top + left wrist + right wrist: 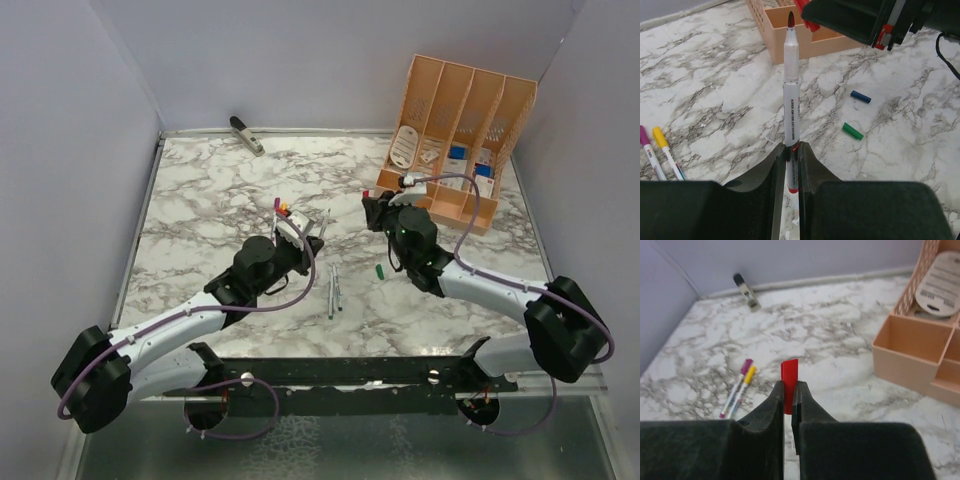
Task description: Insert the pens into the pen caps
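Left claw (791, 150) is clamped on the red pen (791, 100), its dark, matte fingers pinching the barrel near the tail. The pen is a slim, smooth silver-white cylinder with small print along it. Its long axis runs straight out from the claw, and the red felt tip points away toward the right arm.

Right claw (788, 390) is shut tight on the red cap (789, 371), a small glossy plastic piece sticking out past the fingertips. The left wrist view shows what the right one hides: that cap is still well to the right of the pen's tip. They don't touch.

On the desk (200, 200), a white marble pattern with grey veins, the green cap (853, 131) and blue cap (860, 96) lie on their sides near each other, both short and bullet-shaped. The purple pen (738, 385) and yellow pen (744, 385) lie side by side, nearly parallel, with their coloured ends toward the far wall.

Only the top view shows two more pens (333, 290) lying together between the arms, their long axes running near to far. Their colours are too small to read.

A peach organizer (455, 135) with perforated walls and open compartments stands at the far right. A grey-black tool (746, 290) lies against the back wall.
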